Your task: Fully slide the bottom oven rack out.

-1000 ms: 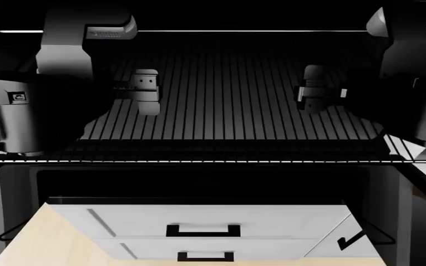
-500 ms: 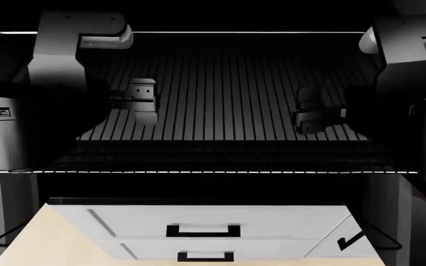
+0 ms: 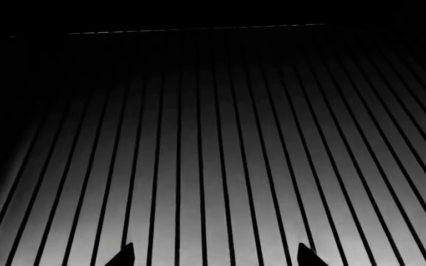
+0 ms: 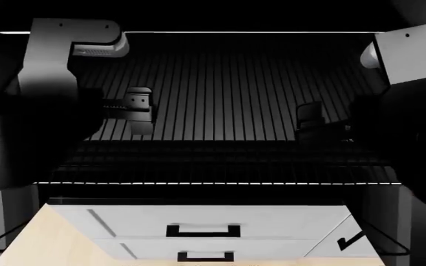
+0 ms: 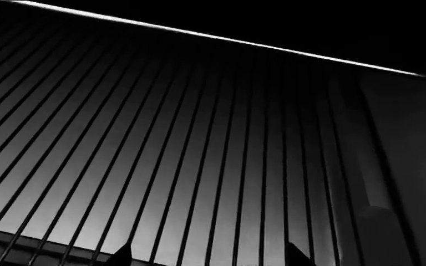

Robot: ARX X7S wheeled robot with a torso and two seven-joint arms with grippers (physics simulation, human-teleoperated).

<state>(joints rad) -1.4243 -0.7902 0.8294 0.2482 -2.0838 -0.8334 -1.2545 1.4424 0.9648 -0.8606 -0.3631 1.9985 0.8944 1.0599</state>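
The bottom oven rack (image 4: 221, 100) is a wide dark wire rack of thin parallel bars. Its bright front rail (image 4: 221, 183) lies across the head view above the drawers. My left gripper (image 4: 137, 111) sits over the rack's left part, my right gripper (image 4: 313, 124) over its right part, both low against the bars. In the left wrist view the rack (image 3: 221, 166) fills the picture and the left gripper (image 3: 214, 257) has its fingertips wide apart, holding nothing. In the right wrist view the rack (image 5: 198, 166) also fills the picture and the right gripper (image 5: 207, 257) is likewise open and empty.
White drawers with black handles (image 4: 202, 230) stand below the rack's front rail. A pale wooden surface (image 4: 42, 244) shows at the lower left. The oven's right inner wall (image 5: 405, 166) stands beside the rack. A thin bright line (image 4: 235, 32) marks a fixed edge of the oven.
The rack's front rail has come toward me, lower in the head view, while the drawers stayed put. Both grippers have moved back toward me along with it.
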